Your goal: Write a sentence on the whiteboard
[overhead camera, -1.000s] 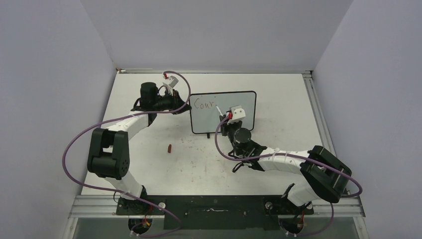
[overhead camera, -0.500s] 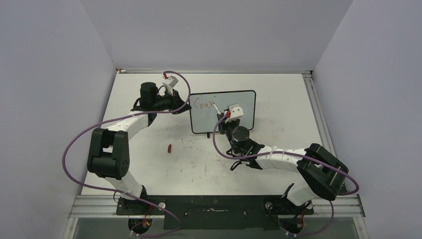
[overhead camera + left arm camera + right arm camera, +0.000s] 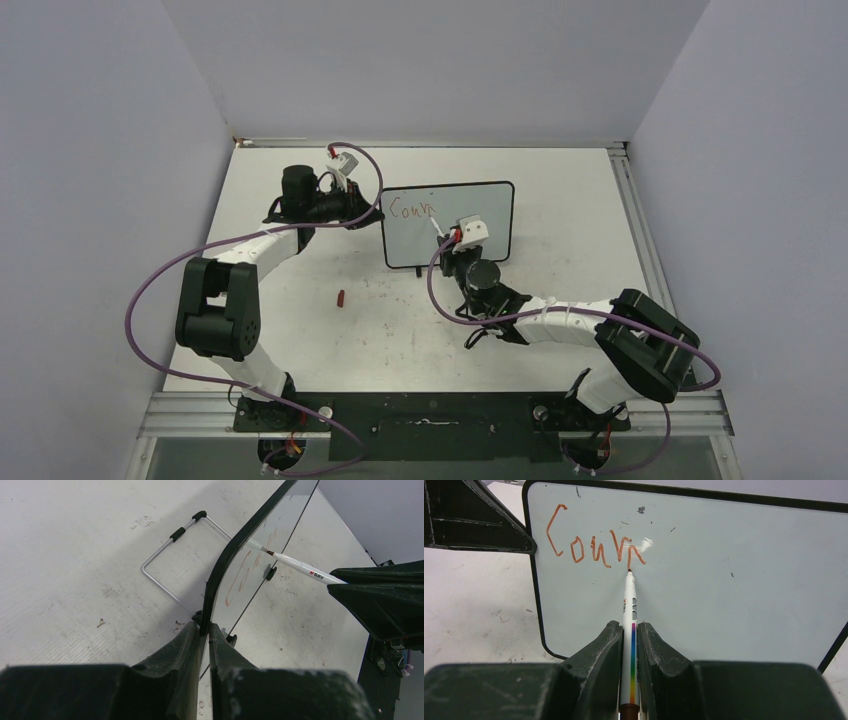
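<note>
The whiteboard [image 3: 420, 245] stands upright in the middle of the table. It also shows in the right wrist view [image 3: 724, 580] and edge-on in the left wrist view [image 3: 235, 555]. The sentence [image 3: 594, 547] reads "Cour" plus one more partial red letter, at the board's top left [image 3: 412, 209]. My left gripper [image 3: 372, 213] is shut on the board's left edge [image 3: 206, 626]. My right gripper [image 3: 629, 627] is shut on a white marker [image 3: 630, 600]. The marker's tip sits at the board just below the last stroke. The marker also shows in the left wrist view [image 3: 300, 567].
A small red marker cap [image 3: 341, 297] lies on the table left of the right arm. The board's wire foot [image 3: 165, 560] sticks out behind it. Grey walls close in the table on three sides.
A new red stroke has appeared after "Cour". My right gripper and the marker have shifted slightly left and toward the board. The left arm has not moved.
</note>
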